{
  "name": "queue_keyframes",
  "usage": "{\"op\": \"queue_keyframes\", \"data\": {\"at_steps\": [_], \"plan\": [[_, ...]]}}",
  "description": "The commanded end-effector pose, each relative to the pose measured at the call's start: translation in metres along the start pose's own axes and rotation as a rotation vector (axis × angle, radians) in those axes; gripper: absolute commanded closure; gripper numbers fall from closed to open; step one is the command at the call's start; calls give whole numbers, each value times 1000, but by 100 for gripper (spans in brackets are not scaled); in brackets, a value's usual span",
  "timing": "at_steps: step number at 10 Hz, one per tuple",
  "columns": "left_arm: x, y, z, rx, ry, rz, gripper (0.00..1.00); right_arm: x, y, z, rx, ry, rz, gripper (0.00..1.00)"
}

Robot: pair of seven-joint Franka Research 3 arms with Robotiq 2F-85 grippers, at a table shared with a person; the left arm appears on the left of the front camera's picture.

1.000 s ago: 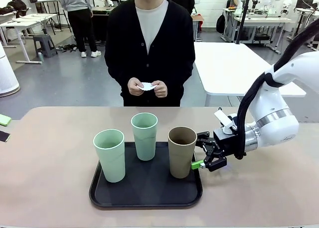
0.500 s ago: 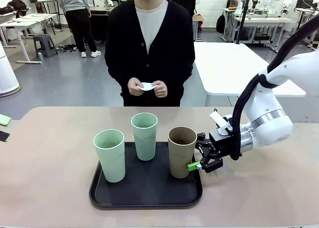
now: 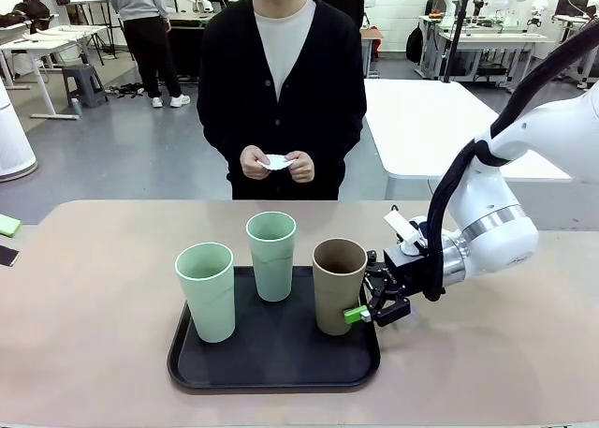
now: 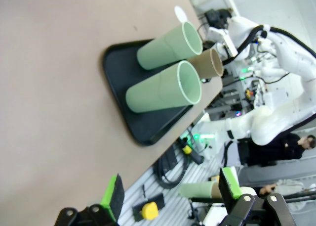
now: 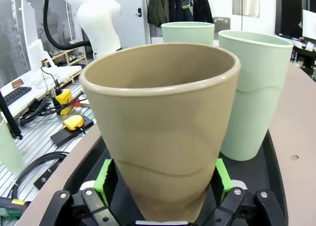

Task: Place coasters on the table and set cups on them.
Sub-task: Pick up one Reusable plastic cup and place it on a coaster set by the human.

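Grey floor runs through a big work room with white desks, and another person stands far back. Close by is the wide tan table (image 3: 94, 259) with a smooth, plain top. A black tray (image 3: 271, 372) sits on it near the robot's edge. All three cups stand upright on that tray: the front green cup (image 3: 206, 292), the back green cup (image 3: 271, 255) and the brown cup (image 3: 339, 287) on the tray's right side.

I see a small white tag (image 3: 401, 227) sticking up from the right arm's wrist, but any print on it is too small to read. A little green thing (image 3: 7, 225) and a dark thing (image 3: 7, 256) at the front view's left edge are the left gripper's fingertips, held in the air.

The right gripper (image 3: 360, 308) lies low and sideways at the brown cup, and its green pads (image 5: 104, 179) press on both sides of the cup's lower part. The left gripper (image 4: 173, 189) hangs off past the table's edge with its two fingers wide apart and nothing between them.

Across the table a person in a black cardigan holds the white coasters (image 3: 272, 162) in both hands (image 3: 299, 167), up in front of the belly, well away from the cups
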State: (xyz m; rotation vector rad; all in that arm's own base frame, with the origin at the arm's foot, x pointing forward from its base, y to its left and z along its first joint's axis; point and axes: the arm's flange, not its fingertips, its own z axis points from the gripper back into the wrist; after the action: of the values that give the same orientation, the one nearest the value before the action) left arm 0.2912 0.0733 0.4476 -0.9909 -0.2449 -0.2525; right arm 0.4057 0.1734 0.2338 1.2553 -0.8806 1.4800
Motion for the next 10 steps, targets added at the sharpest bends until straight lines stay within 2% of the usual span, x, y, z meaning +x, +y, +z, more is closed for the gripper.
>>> {"op": "queue_keyframes", "data": {"at_steps": [1,2,3,4,6,7,10], "plan": [[2,-1,-1,-12,-6,-7,0,-5,-7,-4,4,-32,25,57],[2,-1,-1,-12,-6,-7,0,-6,-7,-2,8,-34,26,95],[2,-1,-1,-12,-6,-7,0,-6,-7,-2,10,-34,27,64],[2,-1,-1,-12,-6,-7,0,-6,-7,-2,10,-33,27,100],[2,-1,-1,-12,-6,-7,0,-5,-6,-1,-25,-35,26,100],[2,-1,-1,-12,-6,-7,0,7,2,4,-62,-74,-52,100],[2,-1,-1,-12,-6,-7,0,100,38,48,-162,-91,-123,100]]}}
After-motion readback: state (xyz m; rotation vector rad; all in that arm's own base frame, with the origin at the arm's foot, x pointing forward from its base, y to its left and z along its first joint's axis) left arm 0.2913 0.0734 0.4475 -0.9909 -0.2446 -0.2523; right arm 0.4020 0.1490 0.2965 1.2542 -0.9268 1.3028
